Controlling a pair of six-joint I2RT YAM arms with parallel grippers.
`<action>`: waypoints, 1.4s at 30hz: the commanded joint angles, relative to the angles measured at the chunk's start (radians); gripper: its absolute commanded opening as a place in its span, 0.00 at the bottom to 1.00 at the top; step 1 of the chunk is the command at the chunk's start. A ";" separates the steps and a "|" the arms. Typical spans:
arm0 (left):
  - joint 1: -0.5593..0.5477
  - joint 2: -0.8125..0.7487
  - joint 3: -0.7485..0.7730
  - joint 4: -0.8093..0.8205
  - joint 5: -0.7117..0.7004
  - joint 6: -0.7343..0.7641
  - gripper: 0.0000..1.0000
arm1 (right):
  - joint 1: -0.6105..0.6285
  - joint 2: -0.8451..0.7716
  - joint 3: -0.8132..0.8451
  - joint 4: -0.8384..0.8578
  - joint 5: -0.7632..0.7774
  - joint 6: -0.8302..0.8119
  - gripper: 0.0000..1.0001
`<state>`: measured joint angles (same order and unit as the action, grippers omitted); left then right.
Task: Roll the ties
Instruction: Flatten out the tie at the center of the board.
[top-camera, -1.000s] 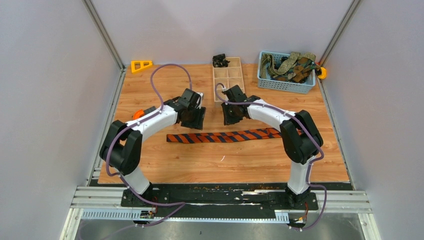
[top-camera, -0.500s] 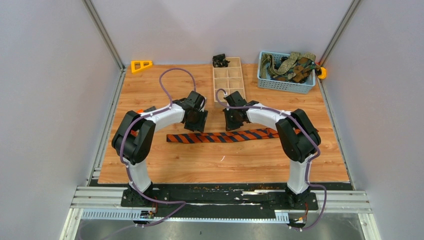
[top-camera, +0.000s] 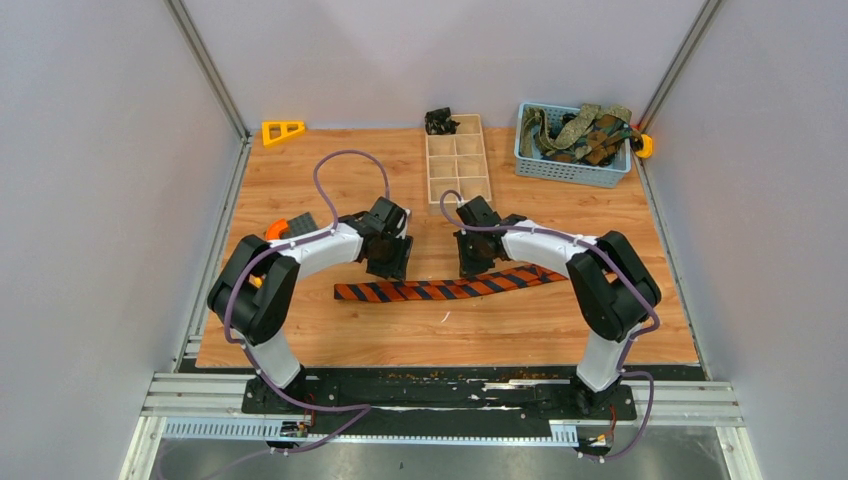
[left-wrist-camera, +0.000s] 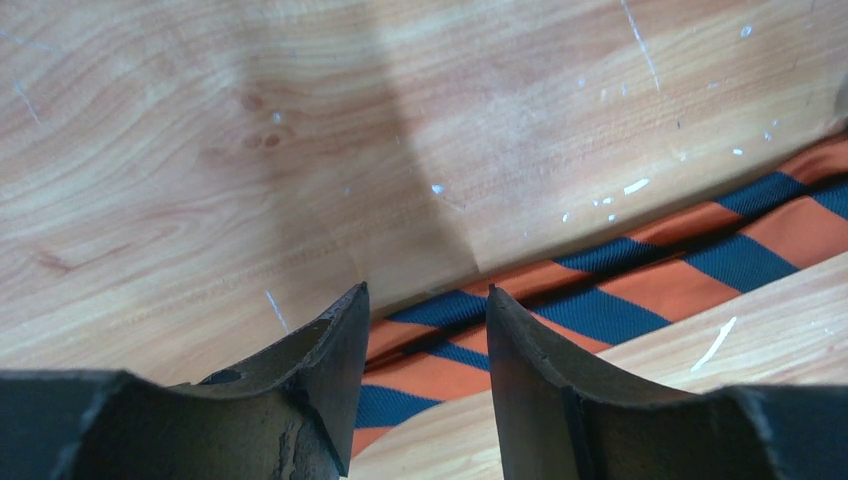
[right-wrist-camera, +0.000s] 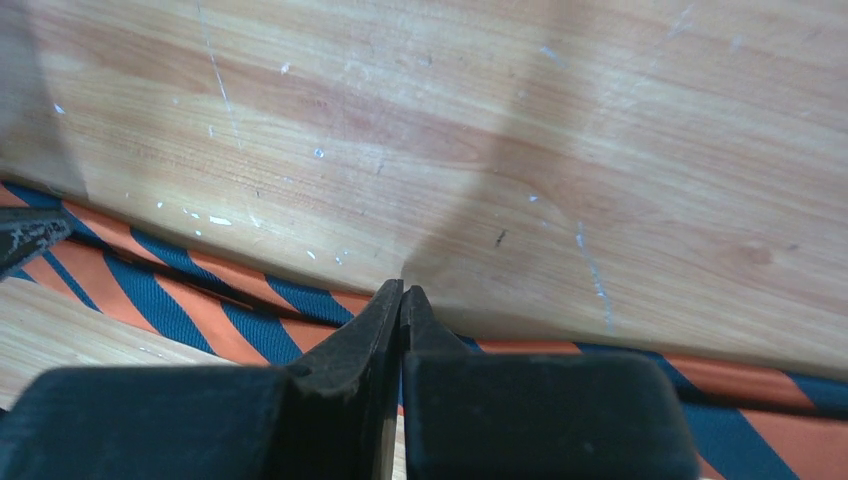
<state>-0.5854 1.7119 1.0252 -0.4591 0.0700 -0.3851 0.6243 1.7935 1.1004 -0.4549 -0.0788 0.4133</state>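
From above, you have the striped tie (top-camera: 440, 289) lying flat across the middle of the bench (top-camera: 300, 190), orange and navy, its right end angled slightly toward the back and running under the right arm. Your left claw (top-camera: 388, 266) is down just behind the tie's left part, and your right claw (top-camera: 470, 266) is down behind its middle. At the back right corner, the other ties (top-camera: 585, 130), olive and brown, are heaped in a blue basket (top-camera: 570, 172). A wooden tray (top-camera: 457, 165) with compartments stands at the back centre, and an orange triangle (top-camera: 283, 131) lies at the back left.

From the left wrist, your left claw (left-wrist-camera: 425, 305) has its fingers apart with nothing between them. They are low over the bench, and the gap between them frames the tie's (left-wrist-camera: 640, 290) far edge.

From the right wrist, your right claw (right-wrist-camera: 402, 295) has its fingers pressed together, the tips sitting right at the tie's (right-wrist-camera: 180, 300) far edge. I cannot tell whether any cloth is caught between them. The tie runs across the bottom of this view, passing under the fingers.
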 joint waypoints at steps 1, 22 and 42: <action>-0.013 -0.052 0.079 -0.079 -0.009 -0.005 0.54 | -0.064 -0.083 0.073 -0.048 0.077 -0.008 0.04; -0.018 -0.354 -0.164 -0.088 0.032 0.015 0.61 | -0.580 -0.173 -0.007 -0.105 0.228 -0.006 0.38; -0.019 -0.394 -0.247 -0.039 0.079 -0.014 0.60 | -0.816 -0.041 0.032 -0.078 0.277 -0.055 0.52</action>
<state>-0.6006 1.3499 0.7837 -0.5285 0.1345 -0.3885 -0.1806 1.7367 1.0985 -0.5640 0.1776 0.3721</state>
